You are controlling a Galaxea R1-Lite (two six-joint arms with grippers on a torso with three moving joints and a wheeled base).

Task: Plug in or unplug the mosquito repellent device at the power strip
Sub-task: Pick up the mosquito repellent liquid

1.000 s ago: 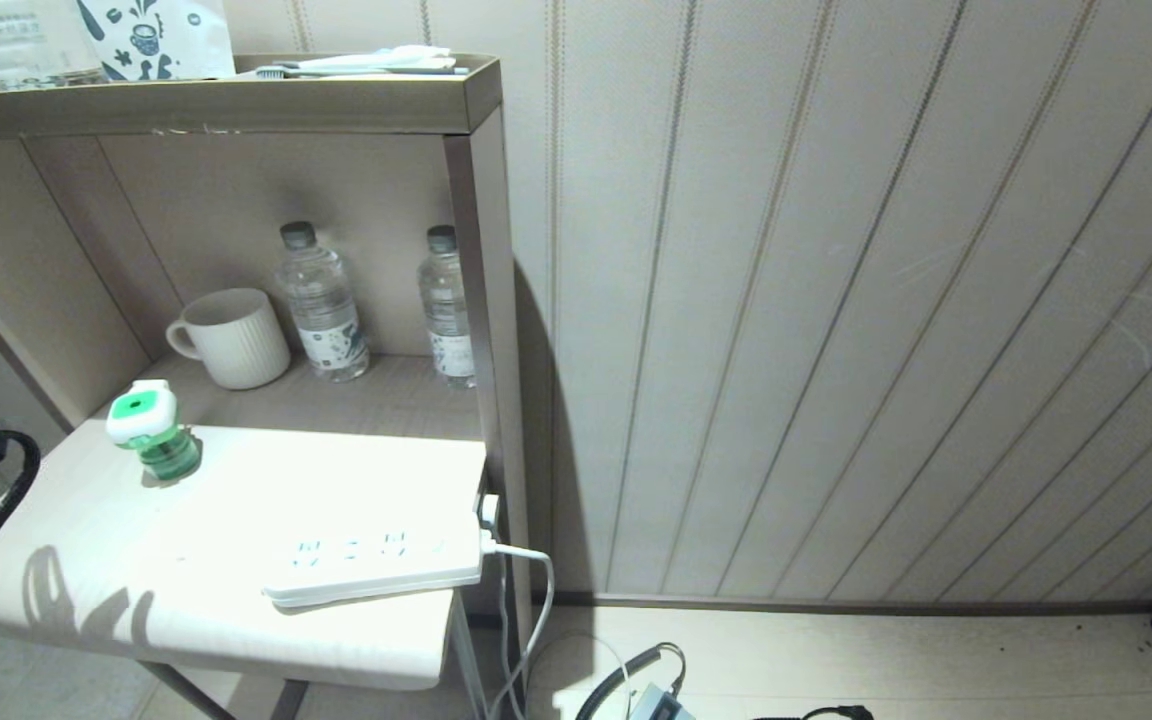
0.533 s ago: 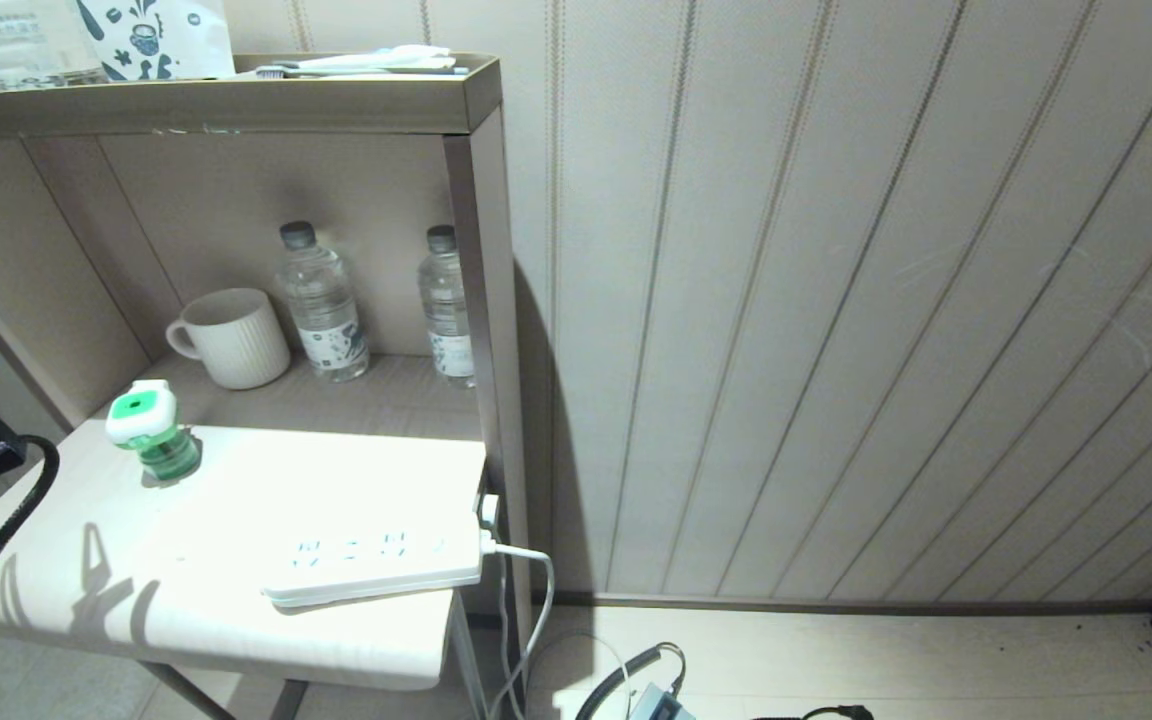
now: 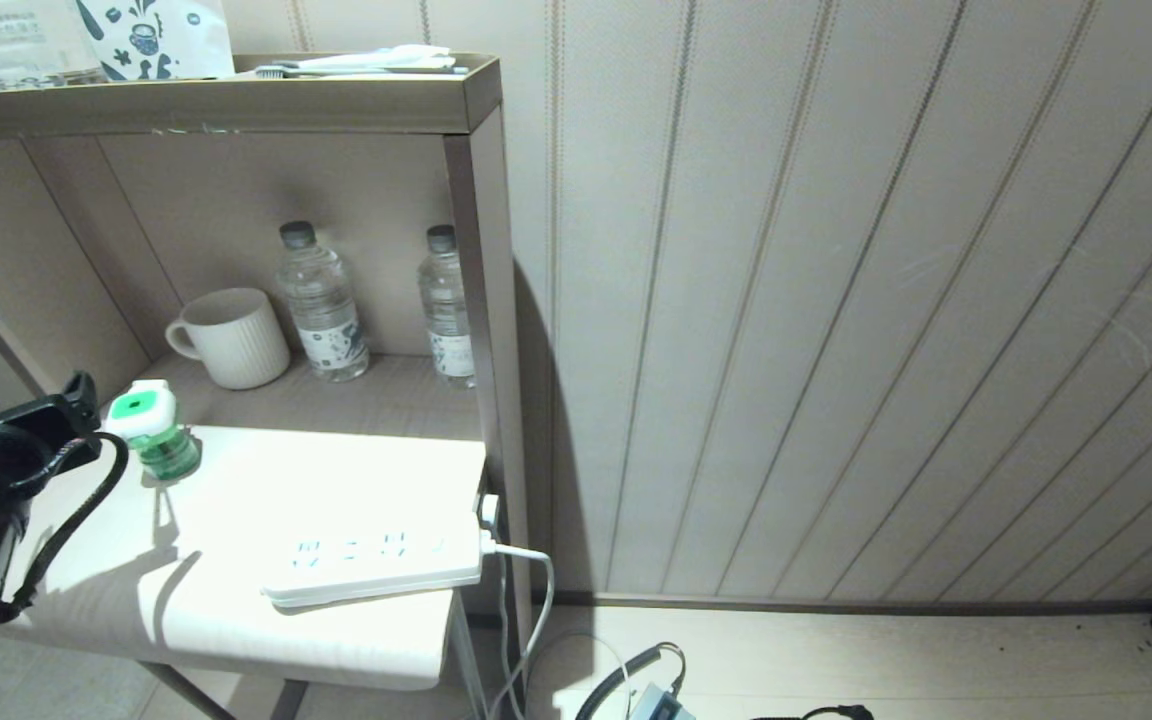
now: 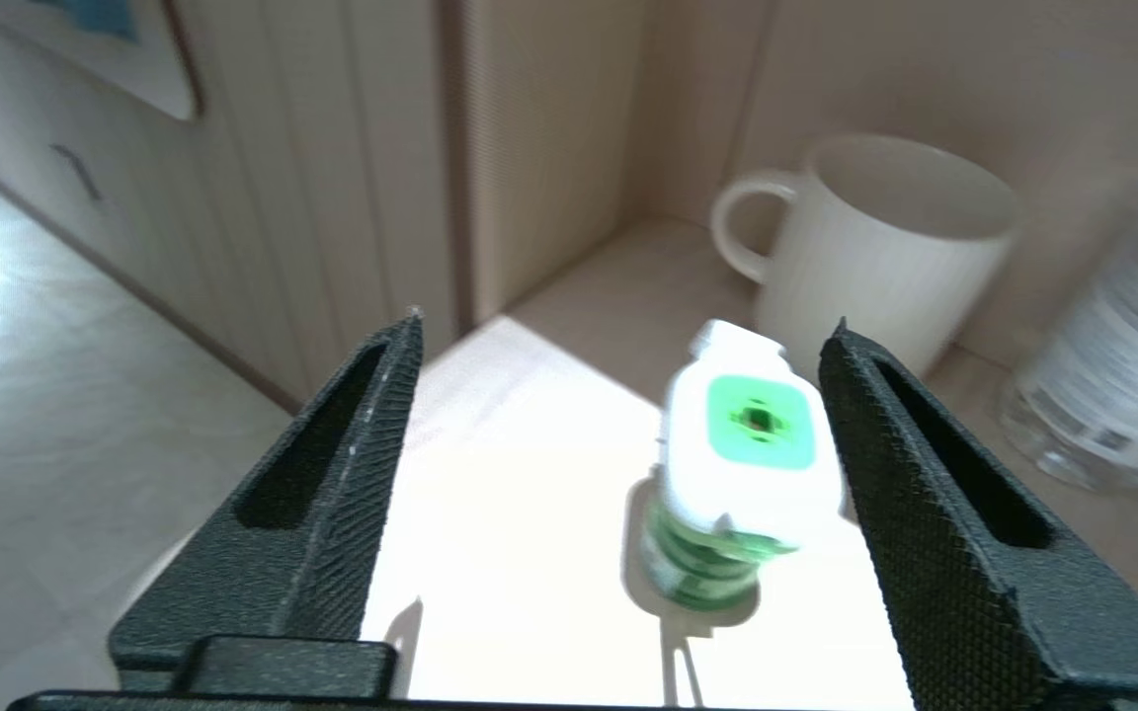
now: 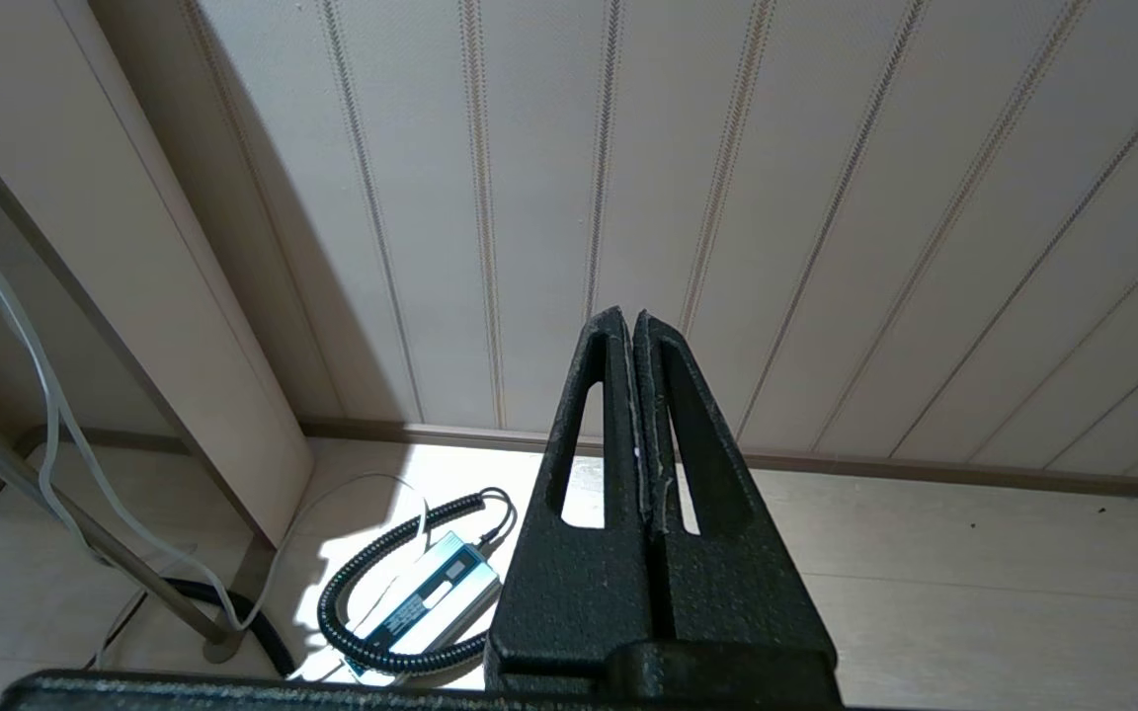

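I saw mosquito repellent device (image 3: pixel 148 428) upright, unplugged, on table's far left; power strip (image 3: pixel 373 564) lay flat at near edge, well apart.

Pale table (image 3: pixel 236 640) beside a striped wall, brightly lit across the front. Upright near its left rear: mosquito repellent device (image 3: pixel 148 430), green bottle under a white head. Flat at the front right edge: power strip (image 3: pixel 376 565), cord trailing off the right end. Further back, in the shaded recess: ribbed mug (image 3: pixel 234 338) and two water bottles (image 3: pixel 321 305), all standing, well apart from the strip.
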